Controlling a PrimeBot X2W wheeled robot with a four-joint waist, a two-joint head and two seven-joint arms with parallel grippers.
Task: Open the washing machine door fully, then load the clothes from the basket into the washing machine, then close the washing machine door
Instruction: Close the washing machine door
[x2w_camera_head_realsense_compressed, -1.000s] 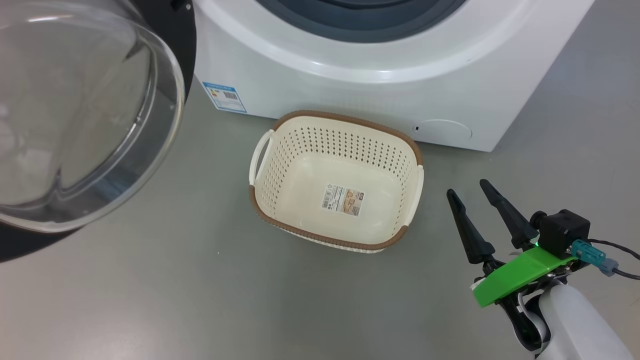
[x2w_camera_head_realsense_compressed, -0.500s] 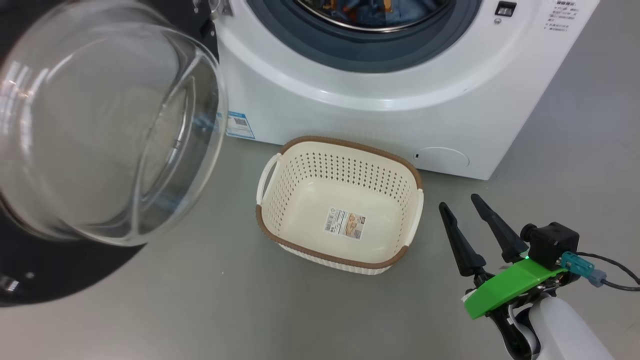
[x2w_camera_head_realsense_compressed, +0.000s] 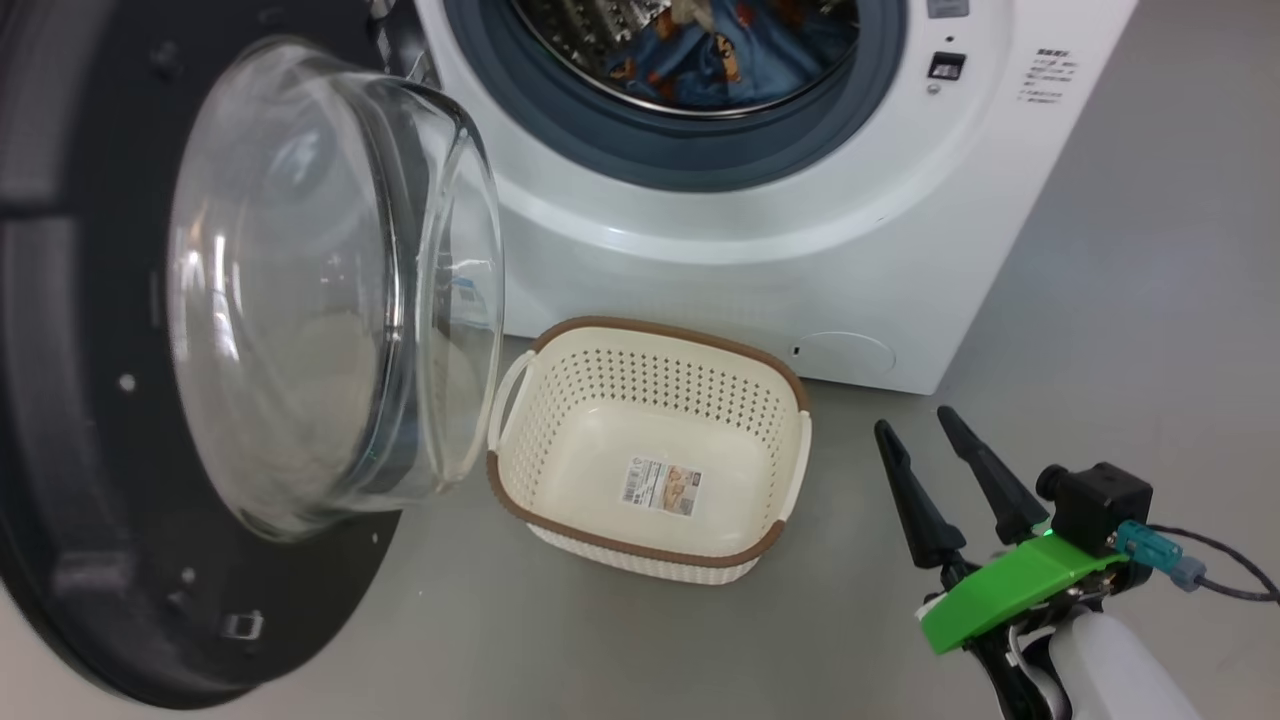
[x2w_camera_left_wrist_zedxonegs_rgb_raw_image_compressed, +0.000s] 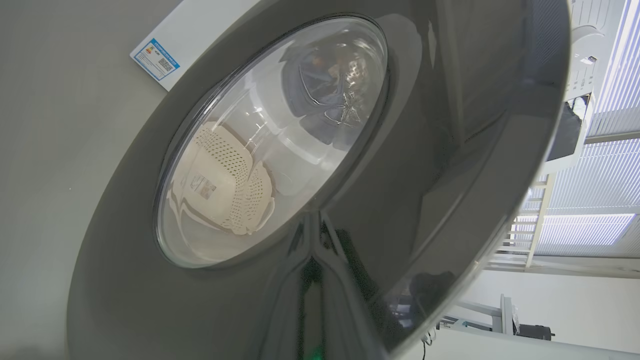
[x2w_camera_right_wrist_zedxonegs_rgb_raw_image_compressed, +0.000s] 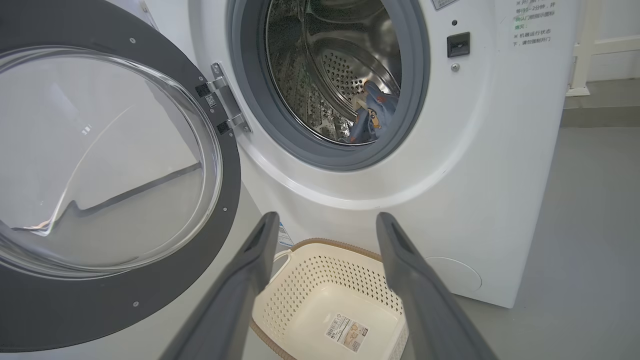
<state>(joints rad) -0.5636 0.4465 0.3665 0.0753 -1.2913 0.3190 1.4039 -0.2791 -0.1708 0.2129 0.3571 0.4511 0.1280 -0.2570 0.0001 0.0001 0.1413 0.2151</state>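
The washing machine (x2w_camera_head_realsense_compressed: 750, 270) stands with its door (x2w_camera_head_realsense_compressed: 60, 420) swung open to the left, glass bowl (x2w_camera_head_realsense_compressed: 330, 290) bulging toward the basket. Blue printed clothes (x2w_camera_head_realsense_compressed: 720, 60) lie inside the steel drum, seen again as clothes (x2w_camera_right_wrist_zedxonegs_rgb_raw_image_compressed: 372, 112) in the right wrist view. The cream basket (x2w_camera_head_realsense_compressed: 560, 420) sits empty on the floor before the machine, a label on its bottom. My right gripper (x2w_camera_head_realsense_compressed: 912, 420) hovers open to the right of the basket, with nothing between its fingers (x2w_camera_right_wrist_zedxonegs_rgb_raw_image_compressed: 250, 280). My left gripper (x2w_camera_left_wrist_zedxonegs_rgb_raw_image_compressed: 311, 235) is shut, its tips close against the door's (x2w_camera_left_wrist_zedxonegs_rgb_raw_image_compressed: 425, 165) glossy outer face.
Grey floor (x2w_camera_head_realsense_compressed: 1150, 300) spreads all round. The round filter cap (x2w_camera_head_realsense_compressed: 840, 355) is low on the machine's front, the door latch (x2w_camera_head_realsense_compressed: 945, 65) right of the opening, the hinge (x2w_camera_right_wrist_zedxonegs_rgb_raw_image_compressed: 222, 107) on the left. A white rack (x2w_camera_left_wrist_zedxonegs_rgb_raw_image_compressed: 525, 235) and window blinds stand behind the door.
The head camera has tilted up, bringing the drum and the clothes into view. The door now shows more of its black inner rim. The right gripper stays open beside the basket.
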